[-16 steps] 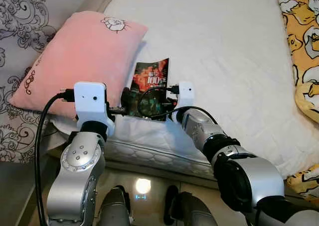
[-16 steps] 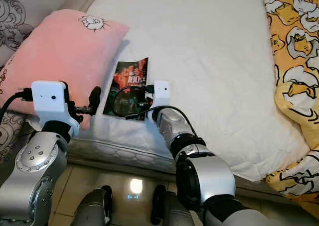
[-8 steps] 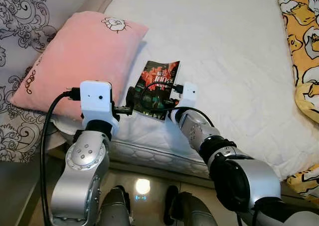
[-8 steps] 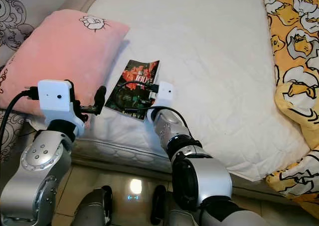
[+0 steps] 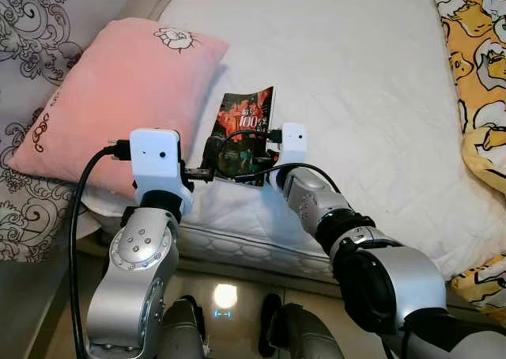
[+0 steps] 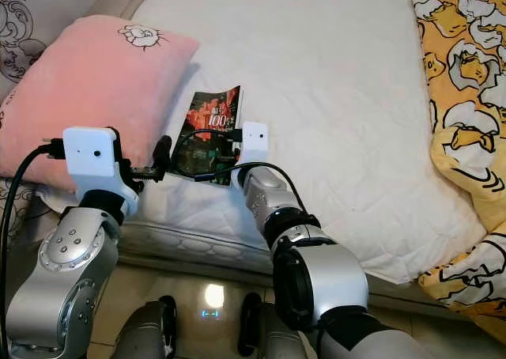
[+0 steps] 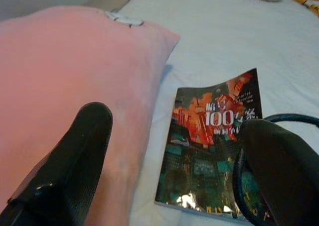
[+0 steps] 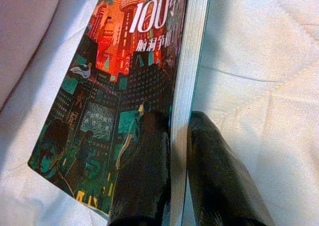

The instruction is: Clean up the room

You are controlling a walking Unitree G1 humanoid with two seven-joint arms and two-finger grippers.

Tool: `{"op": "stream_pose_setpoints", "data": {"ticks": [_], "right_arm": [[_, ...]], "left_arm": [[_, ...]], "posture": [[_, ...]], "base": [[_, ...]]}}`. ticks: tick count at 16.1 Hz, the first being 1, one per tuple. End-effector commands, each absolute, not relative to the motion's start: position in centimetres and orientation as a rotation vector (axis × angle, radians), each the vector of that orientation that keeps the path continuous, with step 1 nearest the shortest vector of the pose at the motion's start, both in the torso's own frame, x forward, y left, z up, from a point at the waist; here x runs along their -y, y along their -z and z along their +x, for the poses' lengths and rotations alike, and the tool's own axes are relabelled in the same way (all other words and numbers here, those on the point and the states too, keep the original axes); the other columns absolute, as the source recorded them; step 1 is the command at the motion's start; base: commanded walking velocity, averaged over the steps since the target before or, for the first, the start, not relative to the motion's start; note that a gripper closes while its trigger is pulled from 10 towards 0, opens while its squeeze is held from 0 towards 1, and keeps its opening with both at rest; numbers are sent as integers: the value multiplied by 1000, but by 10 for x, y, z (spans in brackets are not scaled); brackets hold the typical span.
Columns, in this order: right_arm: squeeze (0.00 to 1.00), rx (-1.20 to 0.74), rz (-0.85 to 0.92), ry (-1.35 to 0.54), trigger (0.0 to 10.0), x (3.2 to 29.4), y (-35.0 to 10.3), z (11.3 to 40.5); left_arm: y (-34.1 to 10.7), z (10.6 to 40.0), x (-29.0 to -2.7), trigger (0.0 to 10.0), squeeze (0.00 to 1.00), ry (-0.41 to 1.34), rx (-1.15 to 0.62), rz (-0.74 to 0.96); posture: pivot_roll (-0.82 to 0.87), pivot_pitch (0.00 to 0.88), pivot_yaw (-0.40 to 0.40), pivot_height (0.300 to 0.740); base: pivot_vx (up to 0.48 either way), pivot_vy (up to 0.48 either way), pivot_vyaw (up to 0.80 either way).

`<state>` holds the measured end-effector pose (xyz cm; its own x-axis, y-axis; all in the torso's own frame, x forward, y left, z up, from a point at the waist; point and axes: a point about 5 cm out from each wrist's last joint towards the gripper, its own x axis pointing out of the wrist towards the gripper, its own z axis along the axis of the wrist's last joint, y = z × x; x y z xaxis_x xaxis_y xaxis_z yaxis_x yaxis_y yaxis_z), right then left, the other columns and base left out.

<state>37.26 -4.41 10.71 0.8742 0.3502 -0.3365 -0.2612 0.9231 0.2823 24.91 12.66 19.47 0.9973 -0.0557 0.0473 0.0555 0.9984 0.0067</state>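
Note:
A paperback book [image 5: 247, 122] with a dark cover, a red city picture and "100" on it lies on the white bed [image 5: 364, 74], beside a pink pillow [image 5: 126, 90]. My right gripper [image 8: 178, 119] is shut on the book's [image 8: 124, 71] right page edge, one finger on the cover and one under it. My left gripper [image 7: 177, 131] stands open just off the book's [image 7: 212, 136] near left corner, one finger [image 7: 79, 146] against the pillow, holding nothing.
A yellow blanket [image 5: 478, 66] with a duck print covers the bed's right side. A patterned grey curtain [image 5: 32, 27] hangs to the left of the pillow. The mattress edge [image 5: 237, 244] is just before me, with tiled floor [image 5: 225, 296] below.
The book has swung a little in my right gripper, its far end turning right and then back. My left gripper has come closer to the book's corner. The camera shifted slightly.

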Motion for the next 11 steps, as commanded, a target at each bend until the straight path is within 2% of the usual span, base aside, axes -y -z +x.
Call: {"op": "stream_pose_setpoints", "data": {"ticks": [1, 6, 8, 11], "right_arm": [[1000, -411, 226, -286, 10000, 49, -102, 372], [1000, -405, 229, -282, 10000, 49, -103, 372], [1000, -373, 178, -298, 10000, 53, -110, 376], [1000, -262, 11, -342, 10000, 64, -135, 389]], "left_arm": [[-195, 250, -121, 10000, 0, 86, 53, 2], [-193, 256, -118, 10000, 0, 89, 50, -9], [-192, 260, -117, 10000, 0, 94, 54, -20], [-195, 273, -108, 10000, 0, 117, 78, -57]], "posture": [[313, 237, -121, 740], [301, 218, -112, 740], [291, 201, -114, 740], [248, 141, -120, 740]], "base": [[0, 0, 0], [0, 0, 0], [0, 0, 0], [0, 0, 0]]}}
